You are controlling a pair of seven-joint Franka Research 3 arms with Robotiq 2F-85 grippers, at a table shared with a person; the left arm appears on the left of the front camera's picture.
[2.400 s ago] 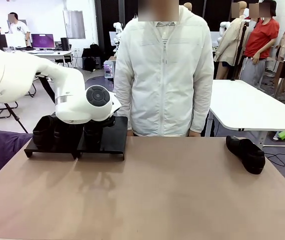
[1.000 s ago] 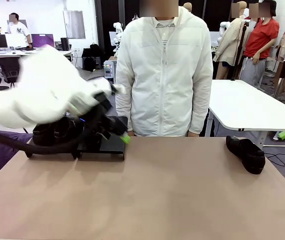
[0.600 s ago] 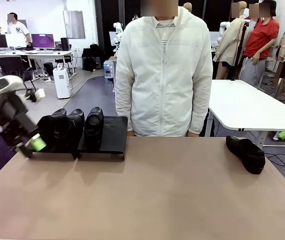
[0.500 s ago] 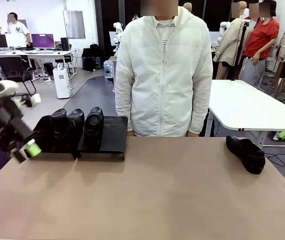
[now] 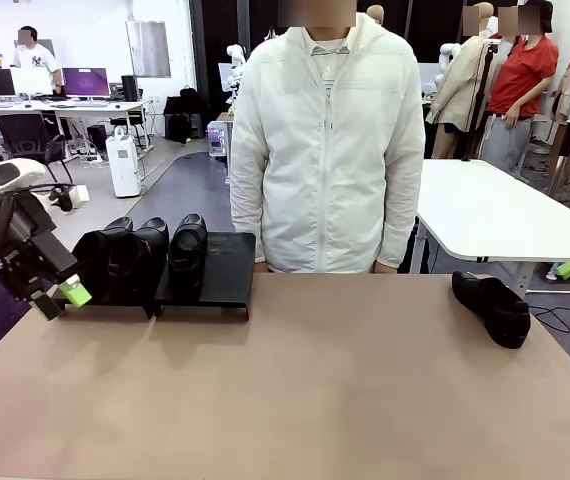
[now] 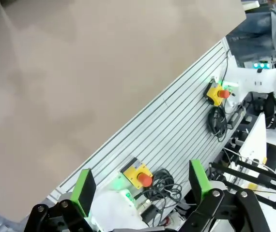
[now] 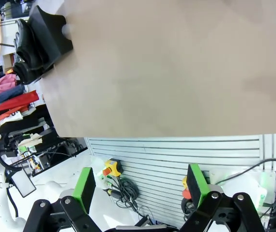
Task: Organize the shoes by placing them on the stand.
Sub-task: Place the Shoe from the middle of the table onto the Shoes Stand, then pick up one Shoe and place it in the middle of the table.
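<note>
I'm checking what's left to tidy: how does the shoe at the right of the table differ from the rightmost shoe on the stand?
The shoe on the table lies alone on the bare tabletop, angled across it; the rightmost shoe on the stand sits on the black stand, pointing straight out beside two others. The first has open table to its left; the second has an empty slot to its right. Both are black, glossy dress shoes.

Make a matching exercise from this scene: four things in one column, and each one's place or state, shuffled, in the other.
Things:
1. lone shoe
2. stand
3. left gripper
4. person

Places or states:
A. far side of the table, at the middle
B. jaws open, beside the stand's left end
C. on the tabletop at the far right
D. holds three shoes, right part bare

Pairs: 1-C, 2-D, 3-B, 4-A
</note>
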